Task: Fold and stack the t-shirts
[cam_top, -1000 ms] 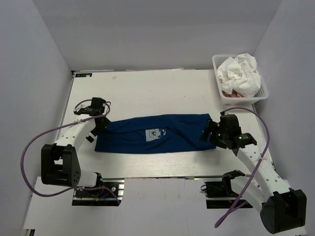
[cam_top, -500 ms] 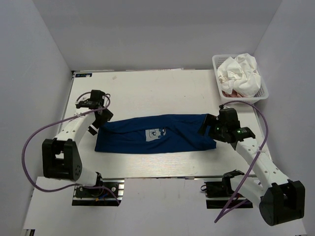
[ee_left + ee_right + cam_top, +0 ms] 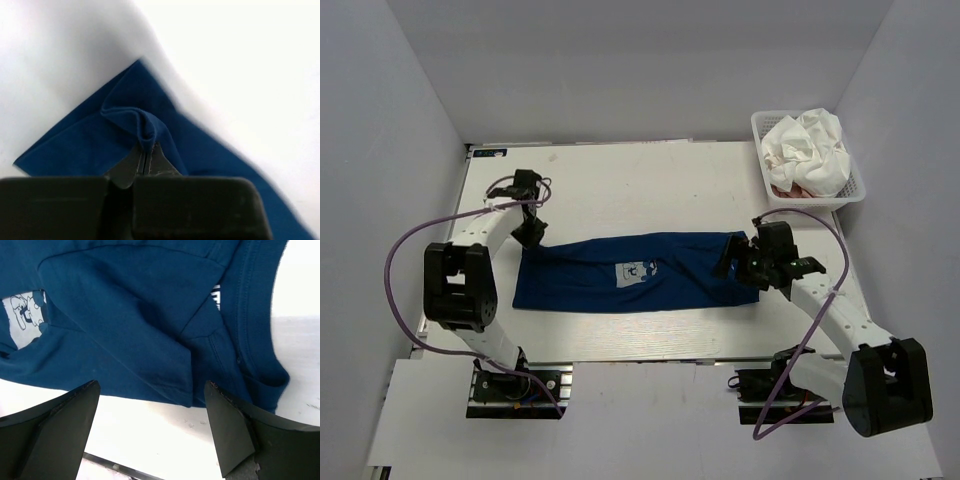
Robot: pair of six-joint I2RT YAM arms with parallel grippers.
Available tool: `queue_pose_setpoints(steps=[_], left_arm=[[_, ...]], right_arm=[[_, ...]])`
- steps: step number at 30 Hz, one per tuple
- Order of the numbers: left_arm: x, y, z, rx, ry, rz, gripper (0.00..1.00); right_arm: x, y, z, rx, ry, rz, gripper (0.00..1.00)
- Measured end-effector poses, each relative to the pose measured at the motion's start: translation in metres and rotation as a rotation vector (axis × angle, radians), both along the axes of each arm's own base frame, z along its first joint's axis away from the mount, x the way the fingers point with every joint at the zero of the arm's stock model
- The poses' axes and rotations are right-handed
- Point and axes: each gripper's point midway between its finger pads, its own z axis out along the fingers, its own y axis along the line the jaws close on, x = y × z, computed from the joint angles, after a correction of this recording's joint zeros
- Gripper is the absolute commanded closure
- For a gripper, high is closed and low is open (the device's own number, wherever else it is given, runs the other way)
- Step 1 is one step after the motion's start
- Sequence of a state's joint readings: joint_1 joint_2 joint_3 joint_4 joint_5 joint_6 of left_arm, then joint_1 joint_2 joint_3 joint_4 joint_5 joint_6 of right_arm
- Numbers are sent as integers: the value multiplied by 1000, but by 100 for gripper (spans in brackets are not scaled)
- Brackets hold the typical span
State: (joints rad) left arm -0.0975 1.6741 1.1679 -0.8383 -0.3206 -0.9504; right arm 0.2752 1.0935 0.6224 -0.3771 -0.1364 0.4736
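A: Where's the navy shirt point(image 3: 690, 272) sitting?
B: It's lying as a long strip across the middle of the table point(image 3: 620, 185), left to right, print point(image 3: 635, 270) up. The sides are looking folded in already.
A: Left gripper point(image 3: 145, 156)?
B: It's pinching shut on the shirt's far-left corner, with a small pucker of cloth rising between the fingers. I'm guessing it's taking the hem end to carry it over.
A: Right gripper point(image 3: 151, 386)?
B: It's hanging wide open over the collar point(image 3: 250, 315) end, holding nothing. Its fingers are straddling the cloth's near edge there, so I'm reading it as lining up a matching pinch.
A: The other two?
B: The white shirt point(image 3: 808, 145) is sitting bunched in the basket point(image 3: 761, 150) at the table's far-right corner, with the pink shirt point(image 3: 788, 190) peeking out under it. Both are waiting unfolded.
A: Risk?
B: The left is gripping only a thin fold, so it could be slipping out on the lift.
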Motion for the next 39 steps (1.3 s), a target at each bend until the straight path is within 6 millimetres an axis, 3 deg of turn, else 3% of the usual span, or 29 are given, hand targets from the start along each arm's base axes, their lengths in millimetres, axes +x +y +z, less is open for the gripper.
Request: queue_pose_setpoints(steps=[5,7,9,10,11,16,18,21,23,31,34,39], left_arm=[[49,4,56,45,-190,2,100],[54,5,72,54,-260,-1,100],[46,8,79,63,-301,-2,100],[40,9,77,65,-318,-5,95],[31,9,71,66,-321,-7,76],[-25,16,2,86,-127,2,72],[-41,21,-16,107,-31,20,42],[-53,27,-20,137,49,58,12],[-47,29,-10,150,35,79,4],[-15,24,37,114,-161,72,5],[-9,24,36,102,-191,59,13],[-3,27,13,110,-150,45,28]], right_arm=[[0,8,-8,33,5,30,10],[-1,9,-13,39,18,37,10],[-2,10,-17,39,27,38,10],[-2,10,-18,38,29,39,10],[-2,9,-19,37,30,40,10],[-2,9,-19,32,27,43,10],[-2,8,-19,29,26,43,10],[-2,8,-19,26,23,42,10],[-1,8,-19,24,19,44,10],[11,7,-1,15,-52,45,10],[17,6,5,11,-73,35,10],[29,9,6,8,-77,29,10]])
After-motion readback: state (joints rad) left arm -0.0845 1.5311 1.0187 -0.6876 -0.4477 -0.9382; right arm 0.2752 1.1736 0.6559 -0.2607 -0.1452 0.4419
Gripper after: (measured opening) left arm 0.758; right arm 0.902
